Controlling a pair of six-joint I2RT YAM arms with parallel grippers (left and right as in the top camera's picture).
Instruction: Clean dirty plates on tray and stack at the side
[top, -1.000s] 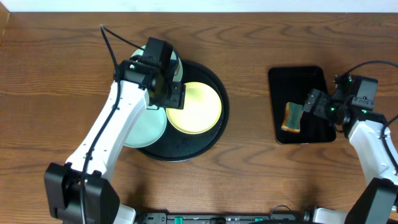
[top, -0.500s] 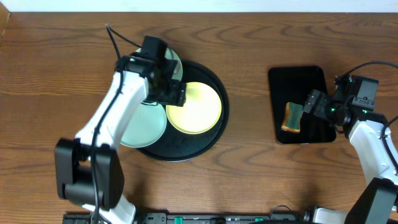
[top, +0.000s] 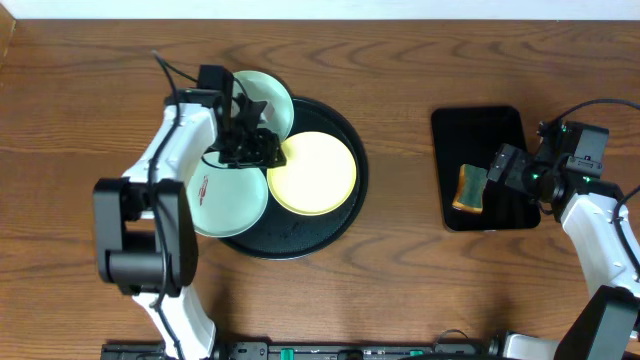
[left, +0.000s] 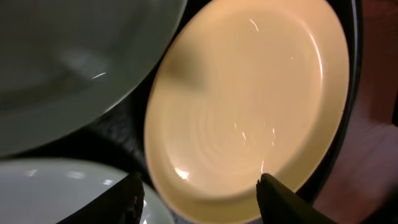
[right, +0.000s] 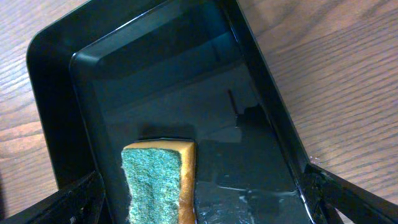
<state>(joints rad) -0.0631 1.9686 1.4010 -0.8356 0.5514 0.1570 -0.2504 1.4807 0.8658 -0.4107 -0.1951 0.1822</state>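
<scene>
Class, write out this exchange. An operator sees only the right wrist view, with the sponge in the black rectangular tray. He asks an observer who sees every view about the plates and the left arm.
Operator: Where are the plates?
Observer: The pale yellow round plate lies on the large round glossy black tray. Two pale mint-green round plates overlap the tray's left side, one above the other.
Operator: What is the left tool doing?
Observer: The left tool hovers open over the yellow plate's left rim, holding nothing.

Robotics lab setup: wood-grain table (top: 400, 60), two white arms (top: 170, 160)
</scene>
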